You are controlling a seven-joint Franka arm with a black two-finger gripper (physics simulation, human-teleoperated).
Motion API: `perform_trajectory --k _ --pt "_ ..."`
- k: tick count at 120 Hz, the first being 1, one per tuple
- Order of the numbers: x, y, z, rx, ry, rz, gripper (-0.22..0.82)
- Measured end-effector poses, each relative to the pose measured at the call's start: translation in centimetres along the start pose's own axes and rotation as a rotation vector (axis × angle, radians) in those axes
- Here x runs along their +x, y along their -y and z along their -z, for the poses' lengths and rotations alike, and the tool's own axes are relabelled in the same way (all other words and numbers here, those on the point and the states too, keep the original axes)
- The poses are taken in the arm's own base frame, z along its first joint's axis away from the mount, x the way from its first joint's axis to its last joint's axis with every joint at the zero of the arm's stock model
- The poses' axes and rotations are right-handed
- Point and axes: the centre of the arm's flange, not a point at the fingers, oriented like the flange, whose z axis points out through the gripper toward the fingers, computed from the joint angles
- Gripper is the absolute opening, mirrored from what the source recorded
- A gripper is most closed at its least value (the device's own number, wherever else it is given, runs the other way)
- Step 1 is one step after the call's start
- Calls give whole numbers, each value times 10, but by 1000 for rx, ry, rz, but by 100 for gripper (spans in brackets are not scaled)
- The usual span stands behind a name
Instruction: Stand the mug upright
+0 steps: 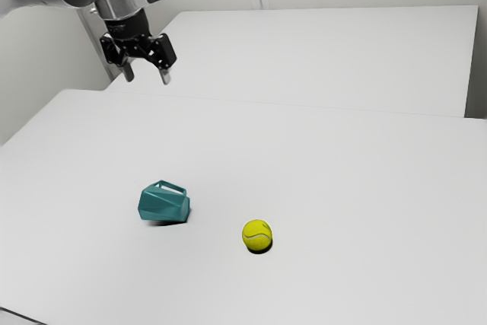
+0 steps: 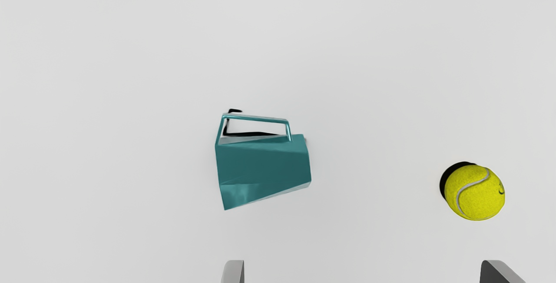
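One faceted teal mug (image 1: pixel 163 205) lies tipped on its side

Its angular body flares toward one end and carries a thin, squared handle (image 2: pixel 256 118). The gripper (image 1: pixel 147 79) hangs high above the table (image 1: pixel 342 188), fingers downward, jaws spread around nothing. The mug lies toward the table edge at the exterior view's left, its long axis roughly along the far edge, wide end away from the tennis ball (image 1: pixel 257 235).

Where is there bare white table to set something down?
Widest: the white table toward the exterior view's right of the yellow felt tennis ball. A narrower gap separates it from the tipped teal faceted mug; that gap is tightest.
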Motion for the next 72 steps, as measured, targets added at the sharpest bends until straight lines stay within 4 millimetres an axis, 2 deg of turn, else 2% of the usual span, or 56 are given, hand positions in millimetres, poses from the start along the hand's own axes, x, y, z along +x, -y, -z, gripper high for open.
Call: perform_trajectory --k 16,40,57,72 --pt "-2 -3 2 -1 -3 -3 59" --pt "-17 0 6 -5 -4 1 59" --pt "-21 25 4 -12 3 46 59" --pt "-27 59 -7 -51 23 102 59"
